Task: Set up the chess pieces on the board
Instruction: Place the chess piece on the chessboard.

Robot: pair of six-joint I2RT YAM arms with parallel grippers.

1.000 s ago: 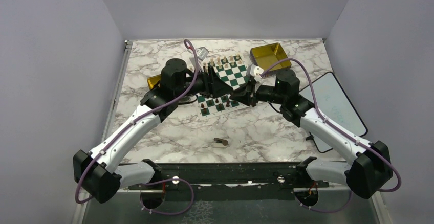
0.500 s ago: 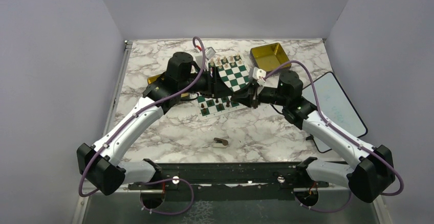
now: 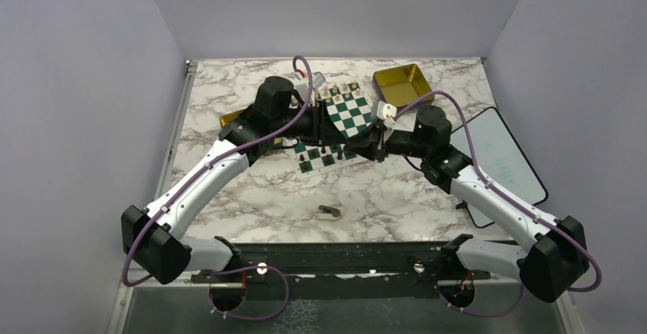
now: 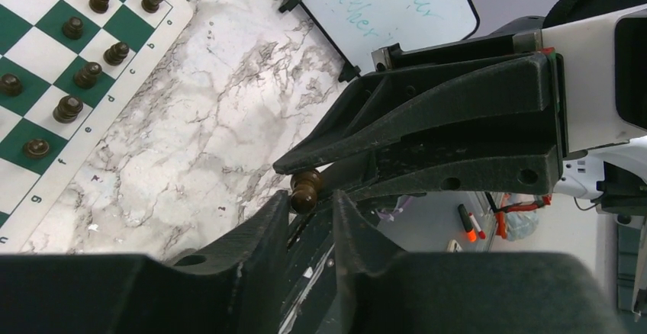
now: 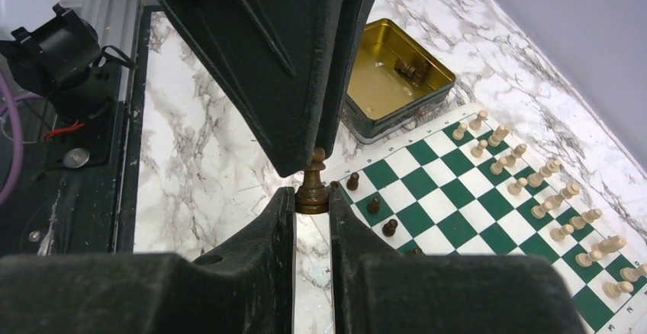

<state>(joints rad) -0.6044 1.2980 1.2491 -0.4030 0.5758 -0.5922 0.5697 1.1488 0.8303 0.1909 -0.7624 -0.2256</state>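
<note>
Nearly closed, right fingers (image 5: 271, 242) pinch a dark chess piece (image 5: 312, 194) by its base.

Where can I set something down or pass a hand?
Bare table between the near edge of the board and the arm bases, save a small dark object; far-left corner too. Crowded over the board, where left gripper and right gripper meet.

Wooden chess pieces (image 5: 312, 193), glossy metal tin (image 5: 378, 82)
</note>
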